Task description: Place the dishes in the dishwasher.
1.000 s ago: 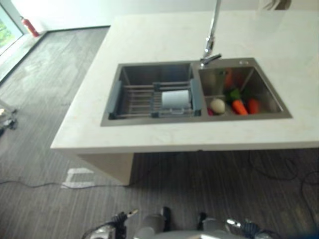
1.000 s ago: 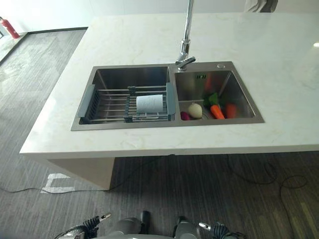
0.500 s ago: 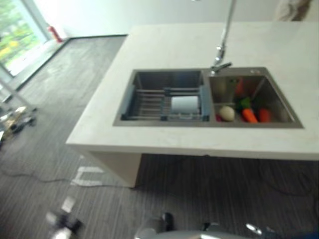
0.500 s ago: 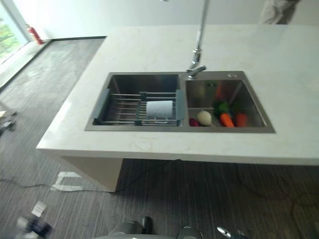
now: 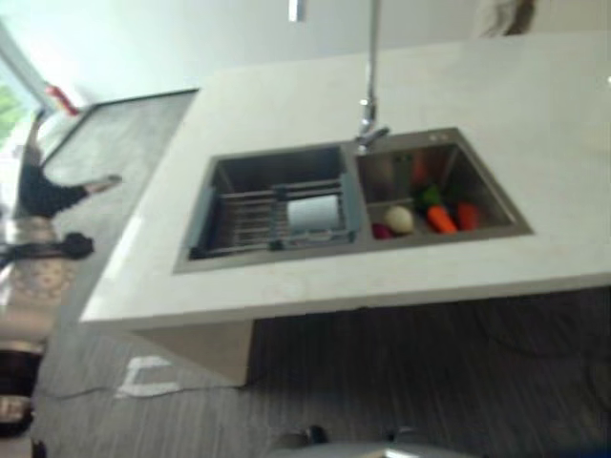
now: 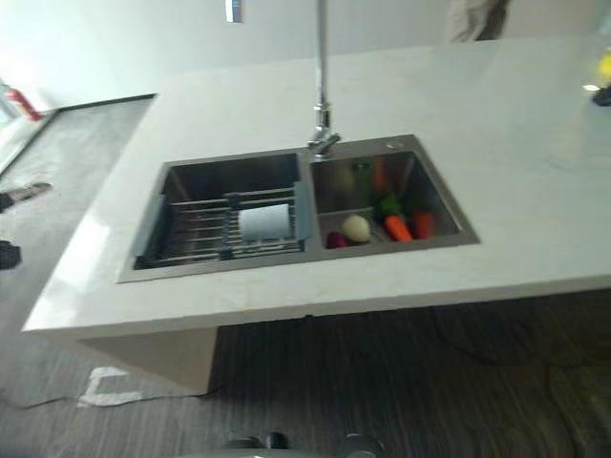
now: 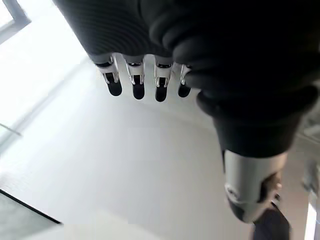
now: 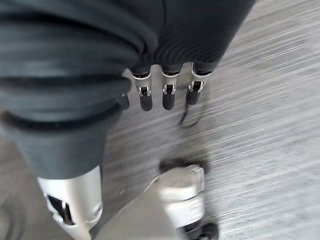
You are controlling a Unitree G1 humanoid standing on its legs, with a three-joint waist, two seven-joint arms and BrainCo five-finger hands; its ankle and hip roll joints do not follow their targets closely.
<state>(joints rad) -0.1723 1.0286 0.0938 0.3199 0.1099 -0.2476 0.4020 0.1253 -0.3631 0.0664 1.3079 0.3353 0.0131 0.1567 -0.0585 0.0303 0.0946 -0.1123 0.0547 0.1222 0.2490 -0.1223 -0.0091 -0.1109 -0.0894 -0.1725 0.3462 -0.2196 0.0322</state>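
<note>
- Pale table (image 6: 535, 191) with a double steel sink (image 6: 298, 250) set into it, close to the near edge.
- In the left basin, a wire rack (image 6: 196, 229) with grey ends, spanning from side to side.
- On the right part of this rack, a white dish (image 6: 263, 222), maybe a cup lying on its side; cannot tell exactly which kind.
- In the right basin, a pale round vegetable (image 6: 355, 227), a dark red one (image 6: 336, 239) just beside it, an orange carrot (image 6: 399, 227) with green leaves (image 6: 387, 204), and one more red-orange piece (image 6: 423, 223) near the right wall of the basin.
- At the far edge of the sink, between the two basins, a tall steel faucet (image 6: 322, 86), upright.
- Beyond the far right corner of the table, part of a person (image 6: 473, 19) in pale clothes.
- On the grey striped floor (image 6: 430, 382) past the left edge of the table, a red fire extinguisher (image 6: 23, 102) by the wall.
- Left hand (image 7: 145, 82): fingers straight and relaxed, side by side, holding nothing, with a bright pale surface past them.
- Right hand (image 8: 167, 92): fingers also straight and loose, holding nothing, over the floor.
- Both hands well apart from the dish.
</note>
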